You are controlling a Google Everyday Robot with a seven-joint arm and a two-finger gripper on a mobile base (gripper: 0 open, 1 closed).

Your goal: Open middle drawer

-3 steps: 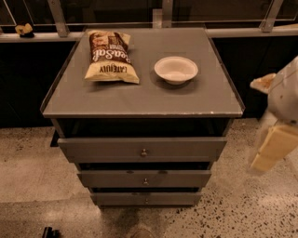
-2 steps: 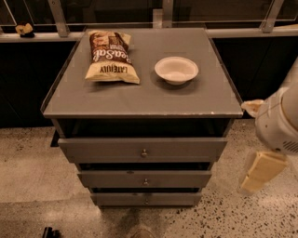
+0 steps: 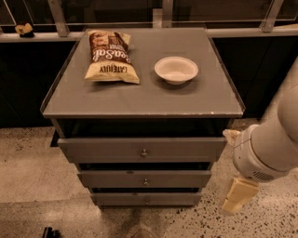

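The grey cabinet (image 3: 139, 100) has three drawer fronts stacked under its top. The middle drawer (image 3: 116, 179) is the second front, flat and grey, with a small round metal knob (image 3: 145, 181) at its centre. It sits slightly behind the taller top front (image 3: 102, 149) and looks shut. My arm (image 3: 265, 148) comes in from the right edge. My gripper (image 3: 237, 197) hangs low at the lower right, just right of the cabinet's lower fronts and apart from them, well right of the knob.
A brown chip bag (image 3: 109, 56) and a white bowl (image 3: 176, 69) lie on the cabinet top. The lowest, narrowest front (image 3: 121, 199) is under the middle drawer. A railing (image 3: 163, 11) runs behind. Speckled floor (image 3: 32, 186) surrounds the cabinet.
My arm has swung down and to the left, closer to the cabinet's right side. The drawers, bag and bowl have not moved.
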